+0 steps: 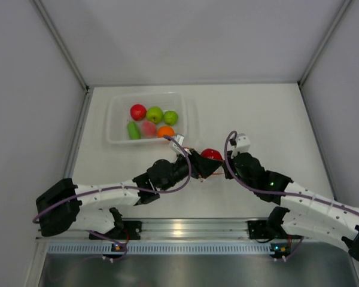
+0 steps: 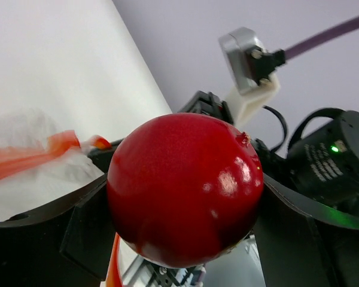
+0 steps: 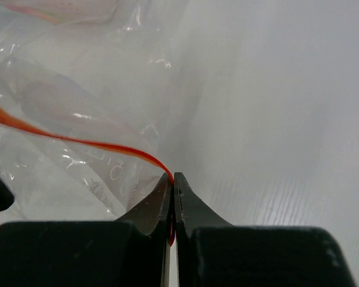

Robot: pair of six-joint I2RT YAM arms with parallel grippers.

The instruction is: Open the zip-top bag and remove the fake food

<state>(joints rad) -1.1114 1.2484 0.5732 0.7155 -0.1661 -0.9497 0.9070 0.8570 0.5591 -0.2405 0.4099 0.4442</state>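
Closest in, the right fingers [image 3: 194, 212] are pressing together, pinching the zip-top bag [image 3: 78, 113] by the end of its orange-red zipper strip [image 3: 78, 142]. The strip is curving away to the left across the crumpled clear plastic. Just beside them, the left fingers [image 2: 84, 230] are clamping a glossy red fruit [image 2: 185, 188] from both sides, with the bag's plastic and strip showing at the left edge of that wrist view. From above, the two arms are meeting near the middle of the white worktop [image 1: 257, 113], and the bag itself is hard to make out there. Farther back, a clear tub [image 1: 190, 119] is sitting on the worktop, holding a second red fruit [image 1: 138, 112], two lime green balls [image 1: 155, 114], a long green piece [image 1: 133, 130], a pink fruit [image 1: 148, 128] and an orange fruit [image 1: 165, 131].
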